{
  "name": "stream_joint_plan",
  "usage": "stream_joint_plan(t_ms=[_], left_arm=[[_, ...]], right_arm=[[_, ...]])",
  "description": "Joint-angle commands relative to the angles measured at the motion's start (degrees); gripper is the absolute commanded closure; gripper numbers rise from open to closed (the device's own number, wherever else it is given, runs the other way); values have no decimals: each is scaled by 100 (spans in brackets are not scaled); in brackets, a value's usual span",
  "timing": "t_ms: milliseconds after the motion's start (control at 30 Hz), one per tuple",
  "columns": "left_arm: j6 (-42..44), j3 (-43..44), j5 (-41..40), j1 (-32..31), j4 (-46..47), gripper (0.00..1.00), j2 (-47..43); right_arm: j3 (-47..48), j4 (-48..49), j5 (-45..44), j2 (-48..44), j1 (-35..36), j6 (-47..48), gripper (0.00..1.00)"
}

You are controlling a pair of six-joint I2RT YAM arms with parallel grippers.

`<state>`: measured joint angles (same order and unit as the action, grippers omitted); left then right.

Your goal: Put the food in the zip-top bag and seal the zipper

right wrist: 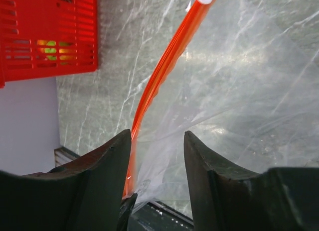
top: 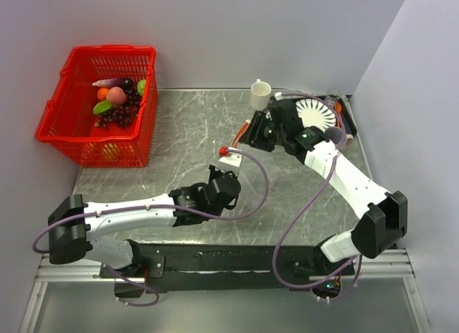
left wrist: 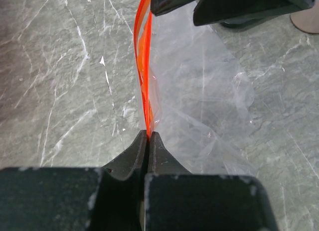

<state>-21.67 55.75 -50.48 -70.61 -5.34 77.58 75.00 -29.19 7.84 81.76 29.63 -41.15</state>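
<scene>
The left gripper (left wrist: 148, 136) is pinched tight on the zipper (left wrist: 143, 66), its two fingertips meeting on the red-orange strip with no gap showing. From that pinch the strip runs straight away toward the right gripper (right wrist: 157, 136), whose fingers (right wrist: 112, 166) stand apart with the strip passing between them, close against the inner face of the one on the left of the right wrist view; whether it actually presses on that finger is hard to tell from this angle. The zip-top bag (left wrist: 204, 91) hangs from the strip as a slack, crumpled clear sheet, lifted above the table (top: 179, 125) between the two arms near the table's middle. In the left wrist view the two halves of the strip part slightly along the upper stretch. The food (top: 117, 102), a small heap of fruit-like pieces, lies in the red basket (top: 64, 128) at the far left corner, well apart from the bag. A white cup (top: 259, 95) and a white plate (top: 315, 114) sit behind the right gripper at the far right.
</scene>
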Motion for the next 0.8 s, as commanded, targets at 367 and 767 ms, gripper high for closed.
stream_joint_plan(t_ms=[367,767], left_arm=[[-21,-283,468,-58,736,99,-1007],[-1057,312,1856,861,-167,1,-2318]], right_arm=[[181,317,702,192,-36,177,92],[-82,695,868,-634,-27,1266,100]])
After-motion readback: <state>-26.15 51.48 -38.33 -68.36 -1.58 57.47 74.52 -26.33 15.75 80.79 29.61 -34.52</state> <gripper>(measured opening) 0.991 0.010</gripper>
